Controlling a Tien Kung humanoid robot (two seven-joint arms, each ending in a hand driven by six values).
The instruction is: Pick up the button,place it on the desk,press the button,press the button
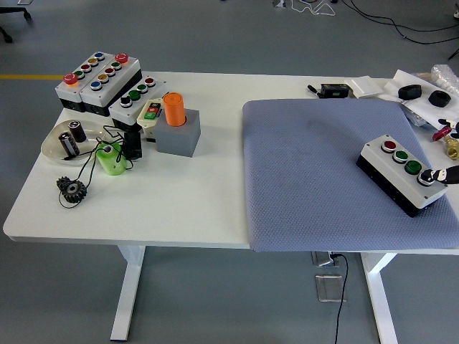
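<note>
I hold my right hand point(439, 175), fingertip extended, on the box's point(401, 172) 4 o'clock button; I press straight down.

Right robot hand point(439, 175) cut off by the right edge; only fingertips show, grip unreadable. Just behind it, a red handwheel point(445, 132) is on a brass valve. Packaging point(445, 74) farther behind runs off frame.

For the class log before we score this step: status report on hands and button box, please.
Right hand at picture's right edge, fingertip on button box's nearest button. Box flat on grey mat. Left hand out of view. Nothing in the way.
</note>
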